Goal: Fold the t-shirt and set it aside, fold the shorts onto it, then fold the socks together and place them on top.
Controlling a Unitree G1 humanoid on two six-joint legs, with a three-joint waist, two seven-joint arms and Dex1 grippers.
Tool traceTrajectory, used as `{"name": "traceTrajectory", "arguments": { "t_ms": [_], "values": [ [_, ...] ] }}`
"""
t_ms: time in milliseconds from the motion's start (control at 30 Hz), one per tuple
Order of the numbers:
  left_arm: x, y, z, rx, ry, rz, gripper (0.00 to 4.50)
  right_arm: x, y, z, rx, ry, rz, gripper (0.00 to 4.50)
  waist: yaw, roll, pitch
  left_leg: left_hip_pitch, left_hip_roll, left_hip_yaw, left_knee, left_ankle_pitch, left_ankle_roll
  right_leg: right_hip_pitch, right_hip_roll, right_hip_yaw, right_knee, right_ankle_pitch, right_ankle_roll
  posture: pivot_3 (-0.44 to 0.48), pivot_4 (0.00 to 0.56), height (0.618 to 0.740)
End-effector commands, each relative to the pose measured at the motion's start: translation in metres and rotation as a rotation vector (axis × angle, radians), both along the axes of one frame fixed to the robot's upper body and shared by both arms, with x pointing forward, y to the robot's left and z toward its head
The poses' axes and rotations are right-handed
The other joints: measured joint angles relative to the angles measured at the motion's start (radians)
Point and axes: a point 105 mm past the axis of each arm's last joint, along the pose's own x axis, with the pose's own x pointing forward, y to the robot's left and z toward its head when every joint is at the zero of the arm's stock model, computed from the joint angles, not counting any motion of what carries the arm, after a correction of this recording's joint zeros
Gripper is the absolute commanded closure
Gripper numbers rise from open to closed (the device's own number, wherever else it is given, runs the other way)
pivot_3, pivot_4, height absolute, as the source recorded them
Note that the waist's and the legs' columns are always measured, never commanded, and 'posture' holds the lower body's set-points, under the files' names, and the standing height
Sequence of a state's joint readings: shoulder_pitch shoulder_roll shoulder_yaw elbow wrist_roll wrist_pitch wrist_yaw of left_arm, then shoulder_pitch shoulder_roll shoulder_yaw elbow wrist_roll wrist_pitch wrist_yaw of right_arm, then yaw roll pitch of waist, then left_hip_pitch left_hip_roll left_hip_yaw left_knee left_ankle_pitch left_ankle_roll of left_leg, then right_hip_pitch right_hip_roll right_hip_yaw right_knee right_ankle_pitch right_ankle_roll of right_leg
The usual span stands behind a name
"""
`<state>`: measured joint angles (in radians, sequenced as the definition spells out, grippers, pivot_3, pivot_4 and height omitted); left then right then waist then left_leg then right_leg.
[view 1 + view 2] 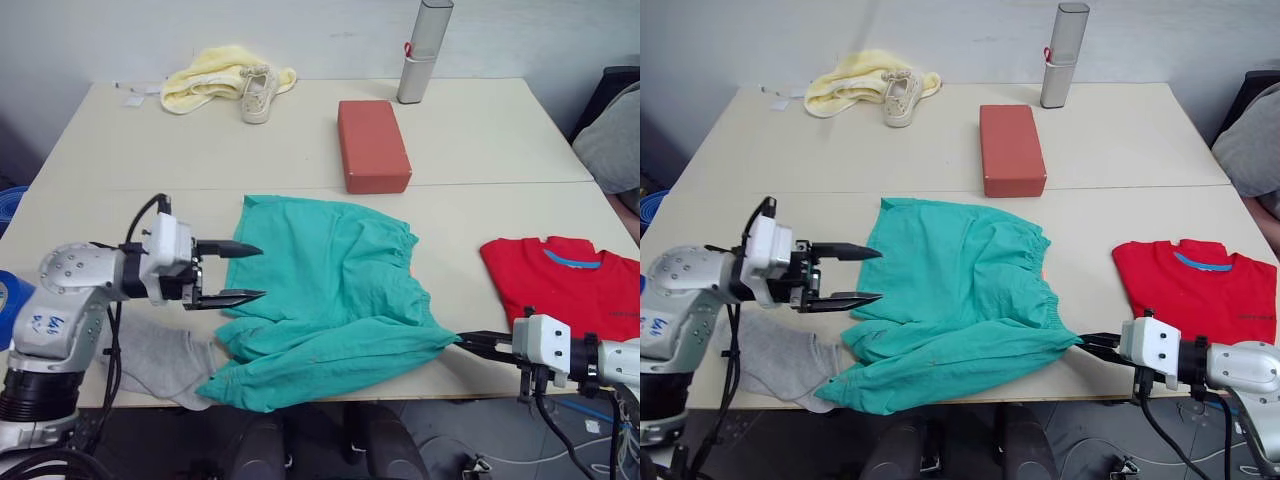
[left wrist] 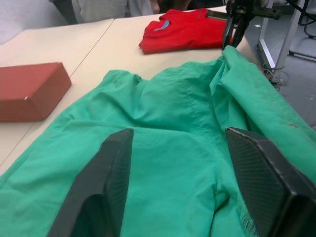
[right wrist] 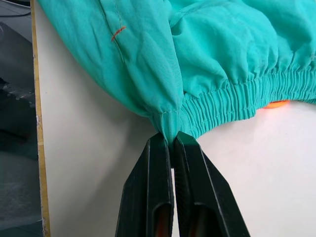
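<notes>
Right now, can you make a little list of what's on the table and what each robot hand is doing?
shorts: spread mid-table, near edge bunched
t-shirt: folded, at the robot's right
sock: at the near edge, under the shorts' left corner
left gripper: open, at the shorts' left edge
right gripper: shut on the shorts' waistband corner
box: behind the shorts
towel: far left corner, sneaker beside it
grey case: upright at the far edge
</notes>
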<state>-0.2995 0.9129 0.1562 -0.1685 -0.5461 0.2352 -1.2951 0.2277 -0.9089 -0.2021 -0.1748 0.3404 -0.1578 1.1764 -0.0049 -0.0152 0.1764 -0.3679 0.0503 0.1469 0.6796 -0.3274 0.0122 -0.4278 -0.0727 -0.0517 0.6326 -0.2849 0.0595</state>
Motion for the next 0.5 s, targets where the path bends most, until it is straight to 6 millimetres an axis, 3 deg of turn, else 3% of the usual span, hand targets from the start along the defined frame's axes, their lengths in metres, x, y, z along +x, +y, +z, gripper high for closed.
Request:
{"name": "traceTrajectory", "arguments": {
  "t_ms": [33, 200, 500],
  "values": [
    [-0.029, 0.007, -0.007, 0.105, -0.014, -0.146, 0.01, 0.003, -0.002, 0.002, 0.0, -0.021, 0.007, 4.5, -0.005, 0.001, 0.0, 0.0, 0.0, 0.001, 0.0, 0.0, 0.0, 0.0, 0.0, 0.0, 0.0, 0.0, 0.0, 0.0, 0.15, 0.74],
    [-0.073, 0.009, -0.047, 0.201, 0.083, -0.254, 0.01, 0.006, -0.002, 0.001, 0.013, -0.021, 0.019, 4.5, -0.018, 0.001, 0.0, -0.001, 0.001, 0.001, -0.001, -0.001, -0.001, 0.0, 0.0, 0.0, -0.003, 0.0, 0.0, 0.0, 0.15, 0.74],
    [-0.095, -0.02, -0.077, 0.183, 0.014, -0.276, 0.01, 0.001, 0.001, -0.002, 0.019, 0.018, 0.06, 4.5, -0.002, 0.002, 0.0, 0.0, 0.0, 0.0, -0.001, -0.002, 0.003, 0.001, -0.002, 0.0, -0.002, 0.0, 0.0, 0.0, 0.15, 0.74]
  ]
}}
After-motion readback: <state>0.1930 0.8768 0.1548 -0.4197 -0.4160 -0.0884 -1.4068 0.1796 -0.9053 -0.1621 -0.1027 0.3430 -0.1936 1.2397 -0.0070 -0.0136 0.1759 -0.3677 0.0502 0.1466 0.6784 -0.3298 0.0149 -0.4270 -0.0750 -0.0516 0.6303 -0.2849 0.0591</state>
